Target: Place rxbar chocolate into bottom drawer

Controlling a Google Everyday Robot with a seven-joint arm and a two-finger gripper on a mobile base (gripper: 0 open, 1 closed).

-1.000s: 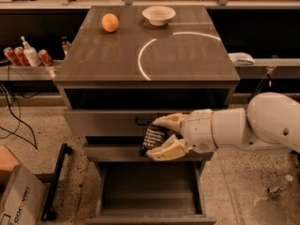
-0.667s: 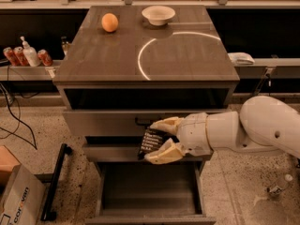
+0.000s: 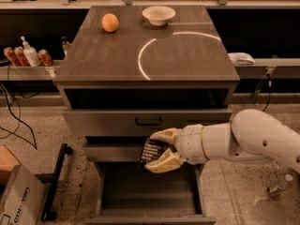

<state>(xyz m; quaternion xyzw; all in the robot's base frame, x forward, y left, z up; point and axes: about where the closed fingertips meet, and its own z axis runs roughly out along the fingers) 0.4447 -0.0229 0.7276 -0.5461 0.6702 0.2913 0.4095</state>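
**While gripper (image 3: pixel 150 153) clamps rxbar chocolate (image 3: pixel 151 150), bottom drawer (image 3: pixel 145 196) stands open**

As I scan L to R, I count 1 brown cardboard box (image 3: pixel 16 198) at the lower-left corner, w/ dark print on its side, on a speckled floor. Beside it lies 1 long black rod (image 3: pixel 56 182). Up on the left shelf: 3 red cans (image 3: pixel 14 56) and 1 white pump bottle (image 3: pixel 30 54), packed close together.

Centre is 1 grey cabinet (image 3: pixel 117 55) w/ a smooth flat top that carries 1 bright curved streak of light. On the top, toward the back: 1 round orange fruit (image 3: pixel 110 22) and, to its right, 1 shallow white bowl (image 3: pixel 159 15), apart from each other.

I count 3 drawers. The upper one (image 3: pixel 103 122) has a black handle and is pulled out a bit. The bottom one is pulled out furthest, a wide box w/ a plain grey floor.

The bar is flat, rectangular, black-wrapped, w/ rows of pale lettering. It's pinched between the gripper's 2 cream fingers, one above and one below, in front of the middle drawer's face (image 3: pixel 110 152) and up off the open drawer's floor.

Right side: 1 smooth, rounded white arm (image 3: pixel 253 139) reaches in toward the cabinet. 1 clear plastic bottle (image 3: pixel 280 186) lies on the floor under it.
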